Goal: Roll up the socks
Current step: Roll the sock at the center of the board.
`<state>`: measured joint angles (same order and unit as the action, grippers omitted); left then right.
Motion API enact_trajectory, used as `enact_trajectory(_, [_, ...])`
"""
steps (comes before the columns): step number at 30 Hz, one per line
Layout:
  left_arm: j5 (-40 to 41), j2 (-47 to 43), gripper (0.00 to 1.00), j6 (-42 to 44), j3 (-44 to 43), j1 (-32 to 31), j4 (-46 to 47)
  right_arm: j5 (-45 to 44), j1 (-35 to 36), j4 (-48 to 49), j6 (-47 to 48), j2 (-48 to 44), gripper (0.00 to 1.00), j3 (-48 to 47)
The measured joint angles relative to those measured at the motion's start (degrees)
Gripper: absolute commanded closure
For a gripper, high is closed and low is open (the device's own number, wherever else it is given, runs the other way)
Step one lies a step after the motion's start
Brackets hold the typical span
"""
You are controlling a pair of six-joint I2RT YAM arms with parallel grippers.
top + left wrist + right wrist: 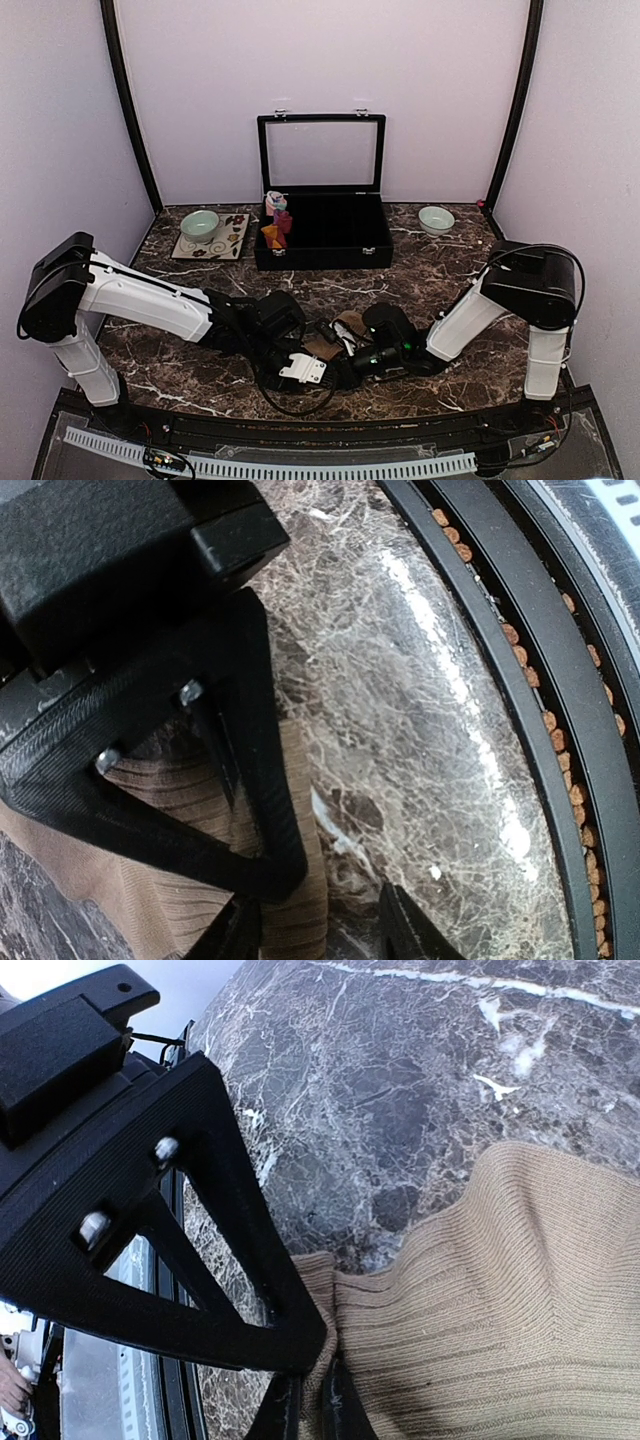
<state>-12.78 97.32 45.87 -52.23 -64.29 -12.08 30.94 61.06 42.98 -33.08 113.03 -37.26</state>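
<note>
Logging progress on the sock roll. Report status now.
Right gripper shut on tan sock edge. Left gripper open, fingers straddling same sock. Sock lies unrolled on marble table. Nothing seen in the way.

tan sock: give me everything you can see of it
The tan sock is ribbed knit fabric, plain tan-brown, soft and creased, lying on the dark marble table near its front edge between both arms. The right gripper pinches one bunched edge shut; the left gripper straddles another edge, jaws apart.
</note>
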Motion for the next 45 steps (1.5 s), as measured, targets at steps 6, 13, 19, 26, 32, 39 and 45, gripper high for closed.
enact_trajectory(6, [1.3, 0.0, 0.58, 0.0, 0.8, -0.1, 1.4, 0.1, -0.1, -0.9, -0.2, 0.0, 1.0, -0.3])
enact_trajectory(13, [1.9, 1.4, 0.84, 0.4, 0.2, 0.5, 3.1, -0.2, -0.3, -2.3, -0.2, -0.8, 0.95, -0.4])
enact_trajectory(19, [-1.2, 4.2, 0.81, 0.7, -2.7, 2.1, 1.9, -0.5, -0.9, -3.7, -0.3, -2.1, 0.94, 0.1])
enact_trajectory(26, [-2.5, 4.9, 0.85, 1.1, -3.0, 2.4, 2.2, -0.7, -0.9, -4.2, -0.3, -2.7, 0.84, 0.3])
enact_trajectory(32, [-3.2, 6.5, 0.67, 1.4, -4.0, 2.6, 2.1, -1.9, -1.0, -5.9, -0.2, -4.1, 0.84, 0.7])
enact_trajectory(39, [-3.5, 7.8, 0.63, 0.3, -4.7, 2.9, 3.7, -2.3, -1.1, -5.3, 0.0, -4.1, 0.84, 1.0])
enact_trajectory(45, [-4.3, 8.7, 0.83, -0.4, -5.4, 2.9, 3.3, -2.6, -1.1, -4.7, 0.0, -5.0, 0.83, 2.4])
